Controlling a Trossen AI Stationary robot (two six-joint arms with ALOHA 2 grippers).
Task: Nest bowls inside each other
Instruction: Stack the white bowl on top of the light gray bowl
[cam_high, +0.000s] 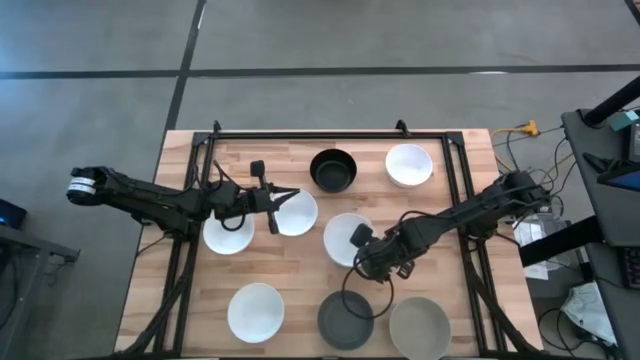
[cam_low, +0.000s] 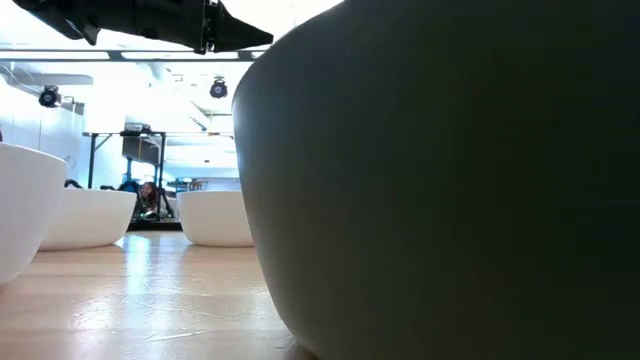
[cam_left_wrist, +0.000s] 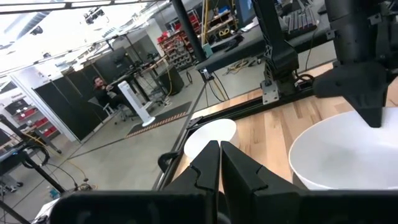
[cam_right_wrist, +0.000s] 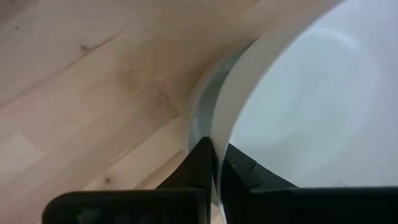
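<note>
We see the right gripper (cam_high: 363, 240) pinching the centre white bowl's (cam_high: 345, 238) rim at five o'clock — already lifted; left gripper (cam_high: 272, 200) closed, empty.

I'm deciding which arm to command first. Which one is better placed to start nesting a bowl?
The right. Its gripper has its jaws pinched on the rim of the middle white bowl, already lifted and being set into another bowl. The left gripper is closed and holds nothing, hovering by another white bowl.

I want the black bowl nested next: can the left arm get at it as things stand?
Probably yes. The left gripper hovers over a white bowl, and the black bowl sits just beyond it, uncovered with bare wood between; the right gripper is clamped on another bowl.
</note>
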